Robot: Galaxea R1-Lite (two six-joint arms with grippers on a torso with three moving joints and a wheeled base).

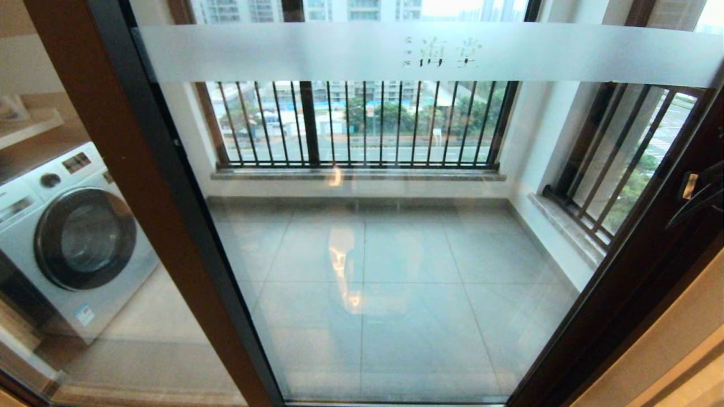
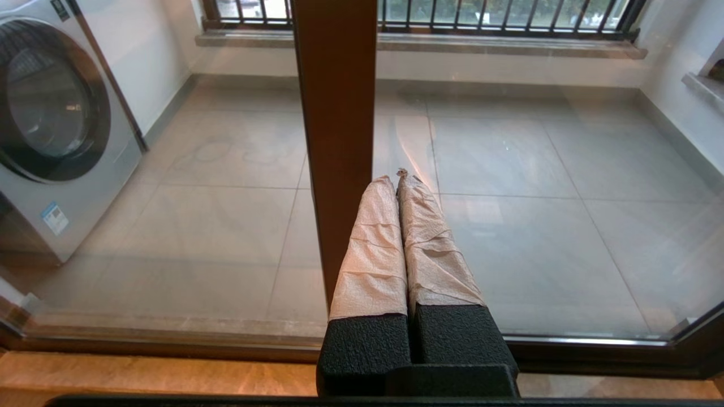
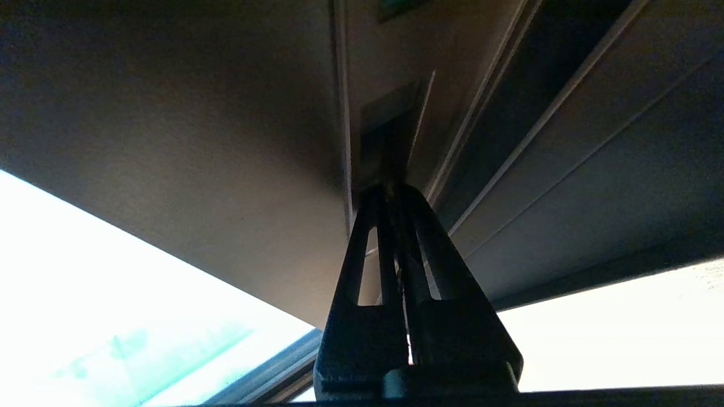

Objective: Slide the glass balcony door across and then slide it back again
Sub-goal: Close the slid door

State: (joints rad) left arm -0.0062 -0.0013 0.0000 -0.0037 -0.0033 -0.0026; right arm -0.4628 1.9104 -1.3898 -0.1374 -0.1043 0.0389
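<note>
Far left of the door (image 1: pixel 362 237), a washer (image 1: pixel 79 237) sat behind the neighbouring glass panel (image 1: pixel 68 169), its round dark window facing out. Next came the door's brown left stile (image 1: pixel 169 226), leaning across the head view from top to bottom. Right there, the left gripper (image 2: pixel 395 176) was pointed at that stile (image 2: pixel 336 141), its paper-wrapped fingers (image 2: pixel 373 249) pressed together with nothing between them, tips just beside the stile's edge and close to the glass.

Then the door itself: clear pane filling the middle, a frosted band (image 1: pixel 430 53) with Chinese characters running across the top, tiled balcony floor (image 1: pixel 390 282) and black railing (image 1: pixel 362 121) visible through it. The door stood across the opening, its right stile (image 1: pixel 639 271) close to the frame.

On the door's right side, the right gripper (image 3: pixel 390 189) was up against that stile, dark fingers (image 3: pixel 430 249) clenched together, tips pushed into the recessed handle slot (image 3: pixel 390 130). In the head view only a sliver of that gripper (image 1: pixel 698 195) showed at the door's right edge.
</note>
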